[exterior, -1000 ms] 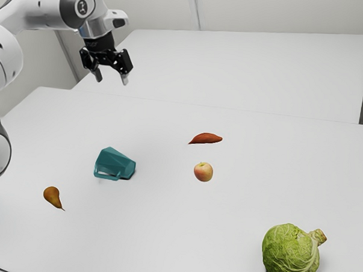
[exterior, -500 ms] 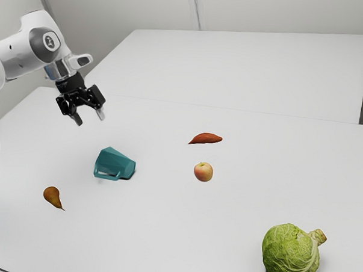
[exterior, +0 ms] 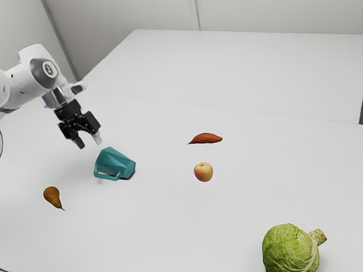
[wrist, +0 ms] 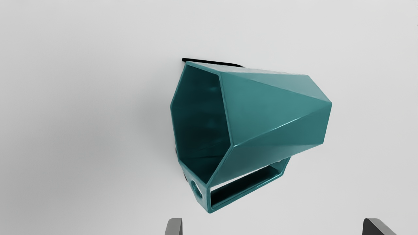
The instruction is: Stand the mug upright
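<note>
Jaws stand spread, open room between them and the rim (wrist: 226,111) of the tipped mug (wrist: 277,114).

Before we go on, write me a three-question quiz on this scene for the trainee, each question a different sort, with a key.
1. True or false: the mug is lying on its side.
2. Which of these is nearest the exterior view's right edge?
a) the pear
b) the cabbage
c) the mug
3. Fill in the missing word: the gripper is ____, its fingers standing apart with nothing held.

Key: 1. true; 2. b; 3. open
</note>
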Robot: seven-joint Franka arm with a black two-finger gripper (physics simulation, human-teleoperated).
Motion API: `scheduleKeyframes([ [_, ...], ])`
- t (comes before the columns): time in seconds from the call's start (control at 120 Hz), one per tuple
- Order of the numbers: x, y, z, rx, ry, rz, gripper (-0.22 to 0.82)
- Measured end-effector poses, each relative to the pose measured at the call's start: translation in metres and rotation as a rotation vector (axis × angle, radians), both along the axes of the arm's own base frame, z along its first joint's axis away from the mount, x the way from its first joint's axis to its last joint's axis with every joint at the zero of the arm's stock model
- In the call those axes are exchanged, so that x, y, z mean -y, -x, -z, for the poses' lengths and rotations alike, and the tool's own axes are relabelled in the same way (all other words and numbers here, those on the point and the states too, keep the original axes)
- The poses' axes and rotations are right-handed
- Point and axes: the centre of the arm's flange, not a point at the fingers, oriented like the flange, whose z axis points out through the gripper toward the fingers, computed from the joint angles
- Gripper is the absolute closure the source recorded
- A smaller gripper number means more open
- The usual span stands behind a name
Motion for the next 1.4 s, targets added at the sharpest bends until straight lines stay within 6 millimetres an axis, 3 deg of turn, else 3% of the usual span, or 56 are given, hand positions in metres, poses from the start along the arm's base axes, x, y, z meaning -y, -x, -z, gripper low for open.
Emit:
scheduleKeyframes([
  [0.233,-0.009,-0.009,0.029,0.078,0.074,0.03,0.0],
  [0.567,-0.014,-0.012,0.047,0.169,0.186,0.056,0.0],
  [1.0,-0.017,0.013,0.086,0.168,0.357,0.02,0.0],
  [1.4,-0.025,0.018,0.09,0.208,0.475,-0.02,0.0],
])
